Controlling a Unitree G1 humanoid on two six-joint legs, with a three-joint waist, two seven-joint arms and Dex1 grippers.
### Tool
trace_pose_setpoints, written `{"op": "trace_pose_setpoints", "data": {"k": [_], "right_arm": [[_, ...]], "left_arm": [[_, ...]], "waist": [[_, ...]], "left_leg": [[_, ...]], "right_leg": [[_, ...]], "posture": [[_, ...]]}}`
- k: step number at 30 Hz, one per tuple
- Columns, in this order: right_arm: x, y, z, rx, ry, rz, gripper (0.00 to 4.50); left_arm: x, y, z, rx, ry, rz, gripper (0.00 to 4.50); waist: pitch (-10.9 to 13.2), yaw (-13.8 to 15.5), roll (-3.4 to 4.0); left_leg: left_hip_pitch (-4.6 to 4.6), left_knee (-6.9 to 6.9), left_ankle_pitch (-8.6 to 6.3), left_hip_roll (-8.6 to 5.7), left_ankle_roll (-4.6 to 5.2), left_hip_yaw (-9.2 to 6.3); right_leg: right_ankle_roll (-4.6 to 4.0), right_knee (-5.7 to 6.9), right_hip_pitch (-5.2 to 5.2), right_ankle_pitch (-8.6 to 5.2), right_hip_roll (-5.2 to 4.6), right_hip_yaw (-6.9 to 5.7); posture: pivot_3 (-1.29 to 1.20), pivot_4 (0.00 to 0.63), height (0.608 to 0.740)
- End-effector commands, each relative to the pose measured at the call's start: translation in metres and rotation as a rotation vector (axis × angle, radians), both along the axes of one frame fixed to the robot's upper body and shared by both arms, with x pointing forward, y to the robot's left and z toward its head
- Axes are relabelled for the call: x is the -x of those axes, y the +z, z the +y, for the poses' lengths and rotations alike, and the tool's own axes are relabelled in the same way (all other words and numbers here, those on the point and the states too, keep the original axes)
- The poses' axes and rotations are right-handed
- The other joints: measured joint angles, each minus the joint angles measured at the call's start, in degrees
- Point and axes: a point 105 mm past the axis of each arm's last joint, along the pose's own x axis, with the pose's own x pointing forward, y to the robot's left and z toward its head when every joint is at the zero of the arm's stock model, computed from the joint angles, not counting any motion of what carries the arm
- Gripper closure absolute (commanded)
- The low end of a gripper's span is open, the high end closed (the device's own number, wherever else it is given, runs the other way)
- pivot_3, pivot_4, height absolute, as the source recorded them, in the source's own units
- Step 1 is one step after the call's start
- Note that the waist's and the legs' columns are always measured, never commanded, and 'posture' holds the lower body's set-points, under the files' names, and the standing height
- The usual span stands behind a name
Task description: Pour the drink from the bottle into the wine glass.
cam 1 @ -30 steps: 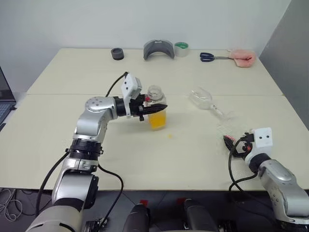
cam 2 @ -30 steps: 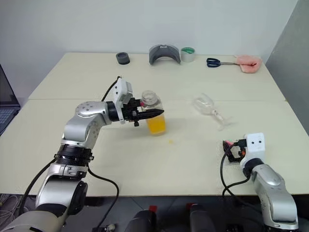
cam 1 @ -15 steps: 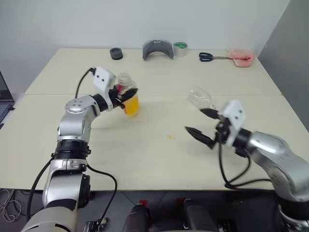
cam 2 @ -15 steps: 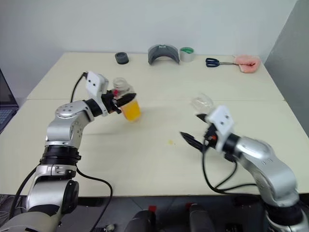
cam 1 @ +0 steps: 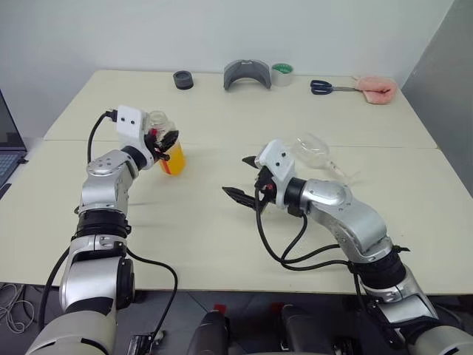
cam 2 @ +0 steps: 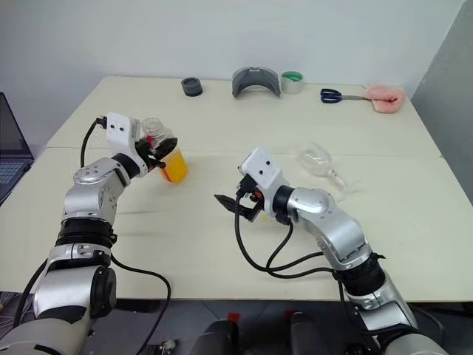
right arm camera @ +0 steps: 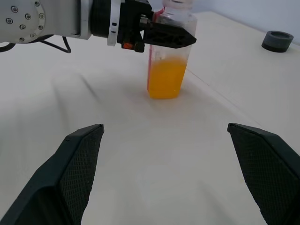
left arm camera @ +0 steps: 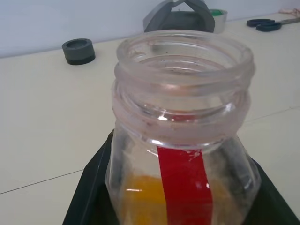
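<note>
Along the far edge of your surface (cam 1: 222, 214) sit a dark round puck (cam 1: 182, 80), a grey curved piece (cam 1: 247, 75), a roll of green tape (cam 1: 281, 74), blue-handled scissors (cam 1: 322, 87) and a pink cloth (cam 1: 373, 87), all well apart from the work. A laptop (cam 1: 9, 148) shows at the left edge.

Your left pincer (cam 1: 167, 142) is pinching the bottle (cam 1: 165, 142) at its upper body, its black fingers (right arm camera: 168, 36) pressed on either side. The bottle is clear, uncapped, with a wide threaded mouth and a red strip down its side; the drink (right arm camera: 166, 77), orange-yellow, fills the lower part. It stands upright, long axis vertical, mouth up, its base at or just above the surface on the left side.

Your right pincer (cam 1: 246, 177) hangs over the middle of the surface, fingers (right arm camera: 79, 164) spread wide, holding nothing, pointing toward the bottle.

The wine glass (cam 1: 314, 151) lies on its side just behind the right wrist, bowl toward the centre, stem running away to the right. The right arm stands between it and the bottle.
</note>
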Motion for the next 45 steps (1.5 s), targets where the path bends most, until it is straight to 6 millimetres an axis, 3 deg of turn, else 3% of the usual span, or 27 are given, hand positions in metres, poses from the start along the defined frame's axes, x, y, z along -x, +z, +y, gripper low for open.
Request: {"op": "trace_pose_setpoints", "data": {"k": [1, 6, 25, 32, 38, 45], "right_arm": [[0.003, 0.019, 0.009, -0.023, 0.034, -0.079, 0.0], [0.004, 0.021, 0.012, -0.03, 0.037, -0.081, 0.0], [0.011, 0.002, 0.012, 0.022, 0.033, -0.073, 0.0], [0.012, -0.002, 0.008, 0.041, 0.021, -0.074, 0.0], [0.011, -0.005, -0.003, 0.048, -0.023, -0.083, 0.0], [0.012, -0.017, -0.032, 0.086, -0.146, -0.085, 0.0]], "left_arm": [[-0.002, 0.016, 0.005, 0.018, 0.031, -0.066, 1.47], [-0.002, 0.011, 0.004, 0.022, 0.026, -0.066, 0.02], [0.018, -0.034, 0.019, 0.021, 0.093, -0.077, 0.02], [0.027, -0.042, 0.019, 0.018, 0.104, -0.096, 0.02], [0.047, -0.049, 0.02, 0.022, 0.123, -0.11, 0.02], [0.08, -0.063, 0.015, 0.009, 0.106, -0.062, 0.02]], "waist": [[0.0, -0.04, 0.0], [0.0, -0.24, 0.0], [0.0, -0.26, 0.0], [-0.01, -0.23, 0.0], [-0.01, -0.24, 0.0], [-0.01, -0.01, -0.01]], "left_leg": [[0.02, 0.0, 0.0, 0.0, 0.0, 0.0], [0.02, 0.0, 0.0, 0.0, 0.0, -0.01], [0.05, -0.01, -0.01, 0.01, 0.01, -0.02], [0.05, -0.01, -0.06, 0.01, 0.11, -0.03], [0.06, -0.02, -0.09, 0.04, 0.15, -0.06], [0.08, -0.03, -0.12, 0.04, 0.2, -0.11]], "right_leg": [[0.0, 0.04, -0.01, 0.0, 0.0, -0.01], [0.0, 0.09, -0.02, 0.0, 0.0, -0.01], [0.0, 0.11, -0.03, 0.0, 0.0, 0.01], [0.0, 0.11, -0.03, 0.0, 0.0, 0.0], [0.0, 0.1, -0.03, 0.0, -0.02, 0.02], [0.0, 0.05, 0.01, 0.0, -0.05, 0.05]], "posture": [[0.0, 0.15, 0.74], [0.0, 0.15, 0.74], [0.0, 0.15, 0.74], [0.0, 0.15, 0.74], [0.0, 0.15, 0.74], [0.0, 0.15, 0.74]]}}
